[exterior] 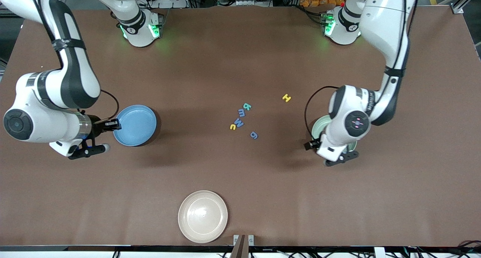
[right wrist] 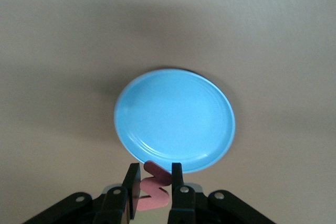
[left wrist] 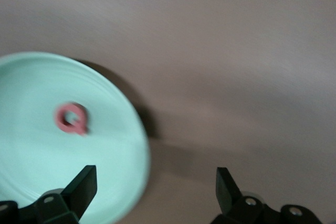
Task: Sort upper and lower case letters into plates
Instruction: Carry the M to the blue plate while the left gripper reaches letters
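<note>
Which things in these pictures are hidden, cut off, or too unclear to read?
- Pale green round plate: in the front view the left arm covers most of it; the left wrist view cuts it at the edge.
- Red-pink letter between the right gripper's fingers: partly covered by the fingers, so its case is unclear.
- Pink Q-like letter in the green plate: blurred.
- Small loose letters at the table's middle: too small to read surely.

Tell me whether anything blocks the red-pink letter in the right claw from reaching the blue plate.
Nothing visible does. The right claw is shut on the red-pink letter, just short of the blue plate rim, with only air between them. The plate looks empty.
</note>
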You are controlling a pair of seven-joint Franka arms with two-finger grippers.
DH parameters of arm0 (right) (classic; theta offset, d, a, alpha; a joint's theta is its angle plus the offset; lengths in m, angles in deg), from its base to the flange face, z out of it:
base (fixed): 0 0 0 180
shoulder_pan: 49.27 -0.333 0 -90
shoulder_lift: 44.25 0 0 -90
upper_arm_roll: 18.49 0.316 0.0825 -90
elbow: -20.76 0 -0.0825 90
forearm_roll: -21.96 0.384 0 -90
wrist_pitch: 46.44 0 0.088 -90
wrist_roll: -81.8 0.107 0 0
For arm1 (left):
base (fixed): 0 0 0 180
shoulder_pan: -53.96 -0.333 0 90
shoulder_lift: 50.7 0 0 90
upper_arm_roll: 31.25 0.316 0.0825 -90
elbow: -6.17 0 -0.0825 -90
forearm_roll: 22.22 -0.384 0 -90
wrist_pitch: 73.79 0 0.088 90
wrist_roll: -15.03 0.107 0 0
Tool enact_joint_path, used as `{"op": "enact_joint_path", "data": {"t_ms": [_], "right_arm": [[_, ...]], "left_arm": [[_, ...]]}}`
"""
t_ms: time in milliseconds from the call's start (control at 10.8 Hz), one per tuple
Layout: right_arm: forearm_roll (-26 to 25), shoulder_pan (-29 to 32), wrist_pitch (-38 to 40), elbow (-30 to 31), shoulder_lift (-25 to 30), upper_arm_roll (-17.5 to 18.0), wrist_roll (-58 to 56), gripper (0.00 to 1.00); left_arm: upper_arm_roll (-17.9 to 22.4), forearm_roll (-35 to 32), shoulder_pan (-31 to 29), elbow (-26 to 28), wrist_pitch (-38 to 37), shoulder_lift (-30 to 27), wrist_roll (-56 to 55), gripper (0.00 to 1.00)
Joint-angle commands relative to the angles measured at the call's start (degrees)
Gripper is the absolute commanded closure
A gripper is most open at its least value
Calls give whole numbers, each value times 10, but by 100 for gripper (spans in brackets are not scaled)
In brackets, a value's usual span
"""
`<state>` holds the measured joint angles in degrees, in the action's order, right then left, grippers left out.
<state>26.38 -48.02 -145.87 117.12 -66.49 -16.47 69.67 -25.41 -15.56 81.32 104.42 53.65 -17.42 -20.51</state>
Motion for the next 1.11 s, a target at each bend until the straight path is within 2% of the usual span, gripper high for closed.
{"op": "enact_joint_path", "data": {"t_ms": [0, 93, 185, 370, 463, 556, 741, 834, 926, 1019], "right_arm": [[-23, 44, -20, 55, 24, 10, -74, 100], [-67, 50, -24, 55, 17, 11, -123, 100], [-79, 52, -41, 60, 7, 11, -163, 100], [-69, 57, -67, 91, -3, 12, -160, 100], [-40, 58, -103, 125, -10, 12, -156, 100], [-38, 59, -147, 155, -13, 15, -156, 100], [-36, 55, -164, 164, -29, 17, -156, 100], [-30, 54, -170, 165, -35, 18, -154, 100], [-8, 51, -173, 165, -42, 22, -154, 100], [5, 47, -175, 164, -46, 23, -154, 100]], "left_arm": [[7, 15, 48, -17, -3, 17, -23, 0], [7, 15, 65, -17, -3, 16, -46, 0], [5, 16, 84, -20, -3, 15, -85, 0], [-27, 16, 97, -26, -6, 14, -153, 0], [-52, 16, 99, -26, -7, 14, -179, 0], [-71, 8, 100, -25, -7, 15, -187, 0], [-84, 5, 108, -16, -27, 16, -115, 0], [-85, -2, 103, -11, -59, 11, -7, 0], [-82, -4, 103, 0, -75, -3, 52, 0], [-84, -42, 98, 24, -76, -20, 92, 0]]}}
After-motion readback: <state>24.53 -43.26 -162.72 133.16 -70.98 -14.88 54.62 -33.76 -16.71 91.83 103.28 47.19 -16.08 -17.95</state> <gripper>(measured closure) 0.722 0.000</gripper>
